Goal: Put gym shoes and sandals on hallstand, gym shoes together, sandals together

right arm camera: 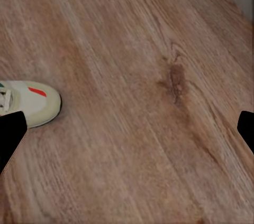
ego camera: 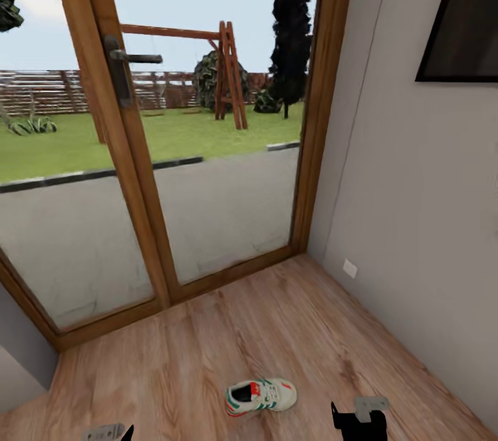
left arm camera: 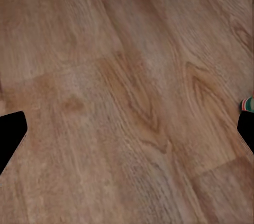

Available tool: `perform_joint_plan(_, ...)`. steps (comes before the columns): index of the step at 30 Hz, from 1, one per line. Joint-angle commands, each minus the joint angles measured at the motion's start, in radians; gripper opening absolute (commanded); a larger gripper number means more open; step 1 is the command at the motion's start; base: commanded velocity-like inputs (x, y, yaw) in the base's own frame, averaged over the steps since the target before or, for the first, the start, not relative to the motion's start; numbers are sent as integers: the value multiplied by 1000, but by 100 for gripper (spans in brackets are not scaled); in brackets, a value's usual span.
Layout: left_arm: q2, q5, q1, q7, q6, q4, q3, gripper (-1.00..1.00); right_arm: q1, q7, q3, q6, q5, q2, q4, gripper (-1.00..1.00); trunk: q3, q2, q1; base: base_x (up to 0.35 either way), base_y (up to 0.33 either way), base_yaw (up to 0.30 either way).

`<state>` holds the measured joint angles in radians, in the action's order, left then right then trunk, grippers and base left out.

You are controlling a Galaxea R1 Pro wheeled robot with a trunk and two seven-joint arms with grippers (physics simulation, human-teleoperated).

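One gym shoe on the floor, lying between the two arms and nearer the right one.

A single gym shoe [ego camera: 261, 397] rests upright on its sole on the corridor floor [ego camera: 207, 344], well in from the glazed door [ego camera: 173, 150], its long axis running roughly parallel to the door. The right gripper [ego camera: 360, 420] hovers just beside the shoe's toe end, and in the right wrist view that toe [right arm camera: 29, 102] sits close to one finger [right arm camera: 10, 134]; both fingers stand far apart, released, holding nothing. The left gripper [left arm camera: 127, 134] hangs farther off on the shoe's heel side, also spread and empty, with a sliver of the shoe [left arm camera: 247, 103] by one finger. By my judgement the right arm has the shorter reach.
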<state>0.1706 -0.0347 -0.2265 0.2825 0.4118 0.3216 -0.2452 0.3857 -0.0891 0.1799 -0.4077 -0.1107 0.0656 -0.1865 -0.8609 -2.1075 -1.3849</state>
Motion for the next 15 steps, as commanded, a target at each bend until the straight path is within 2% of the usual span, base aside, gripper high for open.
perform_joint_plan(1,0,-4,-1,10,1,-1,-6,100,1,-3,9,-3,-10,0,1,100,0,0,0,258,221,-270)
perform_joint_plan(10,0,-4,-1,9,1,-1,-6,100,1,-3,9,-3,-10,1,1,100,6,0,0,250,209,-274)
perform_joint_plan(15,0,-4,-1,10,1,-1,-6,100,1,-3,9,-3,-10,1,1,100,9,0,0,133,94,-277)
